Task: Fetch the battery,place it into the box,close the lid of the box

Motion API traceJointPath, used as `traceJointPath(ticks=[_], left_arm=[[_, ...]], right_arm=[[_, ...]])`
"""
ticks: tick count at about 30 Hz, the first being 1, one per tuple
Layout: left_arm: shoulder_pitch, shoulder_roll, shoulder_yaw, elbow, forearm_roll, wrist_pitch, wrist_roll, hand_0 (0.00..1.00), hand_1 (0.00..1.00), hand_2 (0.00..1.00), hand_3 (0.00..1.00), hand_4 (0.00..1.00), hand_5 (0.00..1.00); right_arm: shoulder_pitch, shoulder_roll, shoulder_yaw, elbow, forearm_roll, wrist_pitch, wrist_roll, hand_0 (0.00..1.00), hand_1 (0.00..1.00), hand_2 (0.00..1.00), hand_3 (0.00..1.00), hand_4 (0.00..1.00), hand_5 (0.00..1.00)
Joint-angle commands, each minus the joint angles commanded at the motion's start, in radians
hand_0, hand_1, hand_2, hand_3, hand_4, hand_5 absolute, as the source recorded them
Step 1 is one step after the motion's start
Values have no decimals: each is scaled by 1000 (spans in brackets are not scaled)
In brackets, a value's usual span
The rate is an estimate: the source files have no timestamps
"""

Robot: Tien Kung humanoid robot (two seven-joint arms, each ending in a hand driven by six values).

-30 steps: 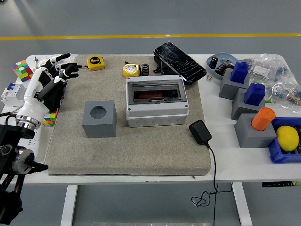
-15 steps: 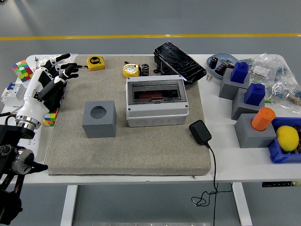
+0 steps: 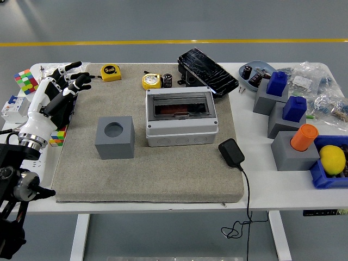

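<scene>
Battery: a small dark cylinder [image 3: 167, 80] stands upright at the far edge of the mat, just right of the yellow round tape measure [image 3: 151, 81] and left of the black panel; it reads as the battery, though it is too small to be sure.
Box: the grey enclosure [image 3: 181, 116] sits mid-mat, right of the grey block with a round hole [image 3: 115, 137]. Its window shows a dark recess with something reddish inside; that opening is covered.
Lid: the box's own windowed flap lies over the opening; the black glossy panel [image 3: 207, 70] just beyond the box's far right corner is a separate thing.
Left hand: the left hand [image 3: 64, 87] hovers over the mat's far left corner; its fingers [image 3: 81, 82] are spread and hold nothing.
Right hand: out of view.
Stage: battery outside the box and the hand empty, so the fetch looks like the open step, as a judgement.
Doing it well: approach the cylinder from above, pinch it on its sides, and keep clear of the round tape measure touching-close on its left and the yellow tape measure [image 3: 111, 72] nearer the hand.
Risk: a narrow upright cylinder tips or rolls easily if nudged.
Tabletop: white tabletop [image 3: 163, 200] carries the mat [image 3: 147, 174].
</scene>
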Motion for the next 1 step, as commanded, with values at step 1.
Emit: traceJointPath(ticks=[1], left_arm=[[0, 0, 0, 0, 0, 0, 0, 582, 626, 623, 742, 998, 413]], right_arm=[[0, 0, 0, 0, 0, 0, 0, 740, 704, 708, 697, 998, 547]])
